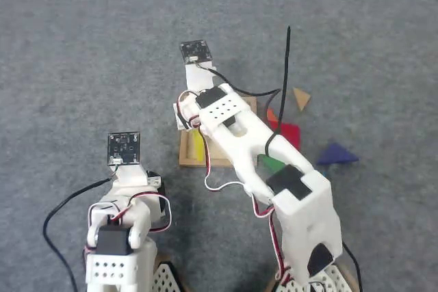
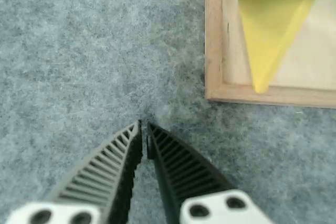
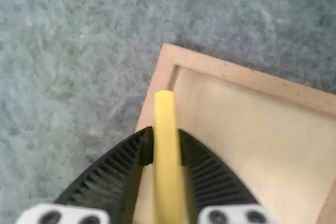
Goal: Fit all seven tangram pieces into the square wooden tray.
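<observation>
Centre of the high view, the right gripper (image 3: 167, 148) clamps a yellow triangle (image 3: 165, 109) on edge over the wooden tray (image 3: 157, 74) corner, likely to seat it there; the left gripper (image 2: 144, 132), pinched shut and empty, hangs lower left

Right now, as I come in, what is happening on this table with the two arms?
The right gripper is shut on a yellow piece, held on its edge over one corner of the wooden tray. The left gripper is shut and empty, low over the grey cloth beside the tray. A red piece, a blue triangle and a tan triangle lie on the cloth outside the tray.
</observation>
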